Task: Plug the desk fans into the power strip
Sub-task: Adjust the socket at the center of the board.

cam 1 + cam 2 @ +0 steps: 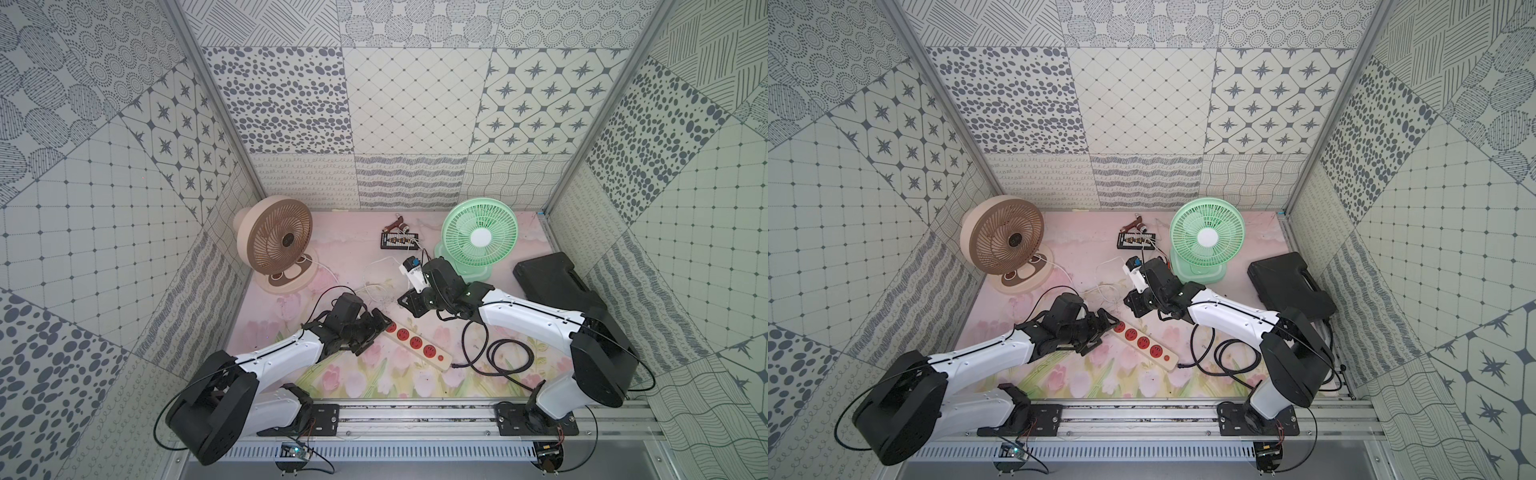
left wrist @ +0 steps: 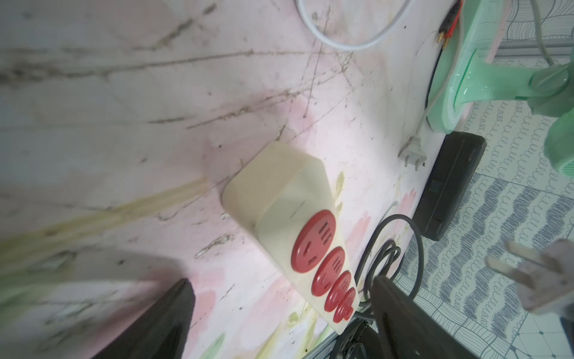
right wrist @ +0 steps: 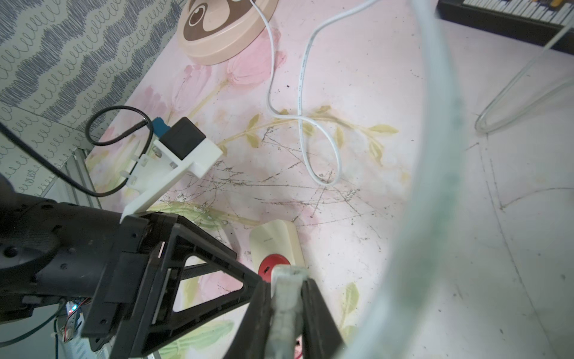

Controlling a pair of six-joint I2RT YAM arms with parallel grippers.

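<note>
The cream power strip [image 1: 419,345] [image 1: 1144,343] with red sockets lies aslant mid-table. My left gripper [image 1: 376,330] [image 2: 281,281] is open, its fingers [image 2: 164,320] straddling the strip [image 2: 279,192] without touching it. My right gripper [image 1: 405,300] [image 3: 285,279] is shut on a pale plug [image 3: 287,298], held well above the table, off to the side of the strip's blank end [image 3: 275,242]. The plug's prongs [image 2: 521,251] point toward the strip, and its translucent greenish cord [image 3: 435,155] arches away. Two desk fans stand at the back, one green [image 1: 478,237] and one beige-brown [image 1: 276,243].
A second white plug [image 2: 413,154] lies near the green fan's base. The beige fan's white cord [image 3: 310,140] loops on the mat. The strip's black cord [image 1: 498,357] coils front right. A black case [image 1: 552,278] sits at the right wall, with a small black board [image 1: 401,240] at the back.
</note>
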